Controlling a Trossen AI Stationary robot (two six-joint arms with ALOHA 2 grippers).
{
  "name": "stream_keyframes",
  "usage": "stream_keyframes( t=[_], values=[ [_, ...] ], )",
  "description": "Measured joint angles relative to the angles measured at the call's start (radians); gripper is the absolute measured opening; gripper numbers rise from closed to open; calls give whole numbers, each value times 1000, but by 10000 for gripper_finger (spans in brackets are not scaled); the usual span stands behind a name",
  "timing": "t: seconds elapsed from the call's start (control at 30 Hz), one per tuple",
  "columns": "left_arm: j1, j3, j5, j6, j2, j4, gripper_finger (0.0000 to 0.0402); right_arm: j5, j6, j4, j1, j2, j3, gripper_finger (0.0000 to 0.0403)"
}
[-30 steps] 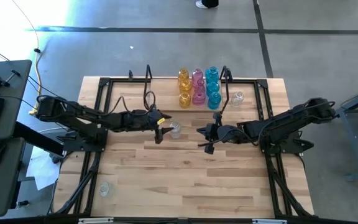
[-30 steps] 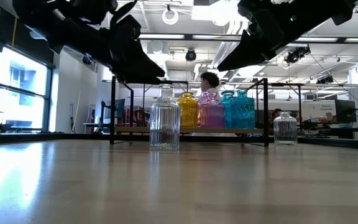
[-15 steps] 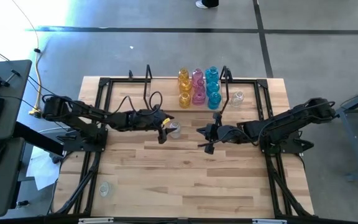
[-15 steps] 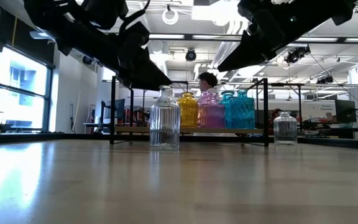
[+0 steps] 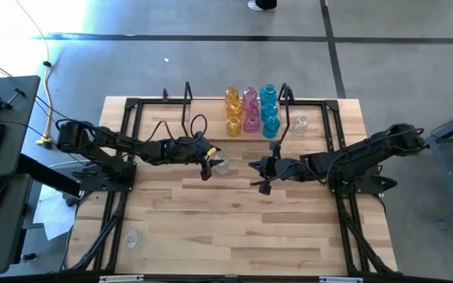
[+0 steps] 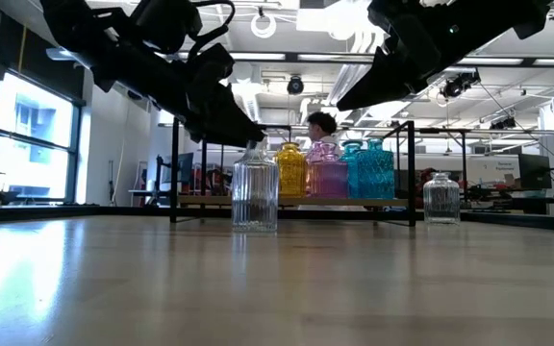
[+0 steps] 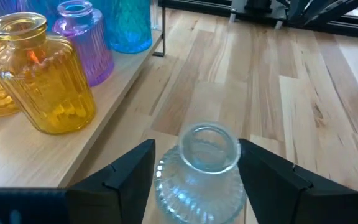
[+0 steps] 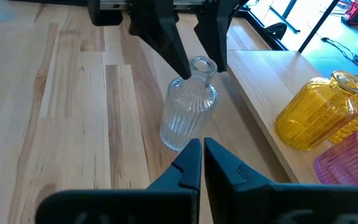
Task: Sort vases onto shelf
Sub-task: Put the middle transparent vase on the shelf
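The clear vase (image 5: 221,163) stands upright on the table (image 5: 234,228), at 6 o'clock from the shelf (image 5: 211,124), its neck between the spread fingers of the left gripper (image 7: 196,167), whereas the right gripper (image 5: 256,174), pressed shut, waits at its 3 o'clock.

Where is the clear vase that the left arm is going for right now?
In the high view, the clear vase stands upright on the tabletop, just in front of the shelf, between the open left pincer fingers.
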Motion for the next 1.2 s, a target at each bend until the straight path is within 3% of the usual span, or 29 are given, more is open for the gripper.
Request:
stream_keyframes(
  t=[0.47, 0.67, 0.87, 1.2],
  values=[
    [10, 1, 0, 9, 8, 0, 97, 0, -5, 0, 0, 0, 0, 0],
    [29, 52, -3, 7, 5, -43, 86, 0, -5, -1, 0, 0, 0, 0],
    [29, 130, -3, 26, -69, -200, 69, 0, -4, -5, 0, 0, 0, 0],
    [73, 155, -72, 7, -262, -404, 1, -1, 3, -12, 0, 0, 0, 0]
  ],
)
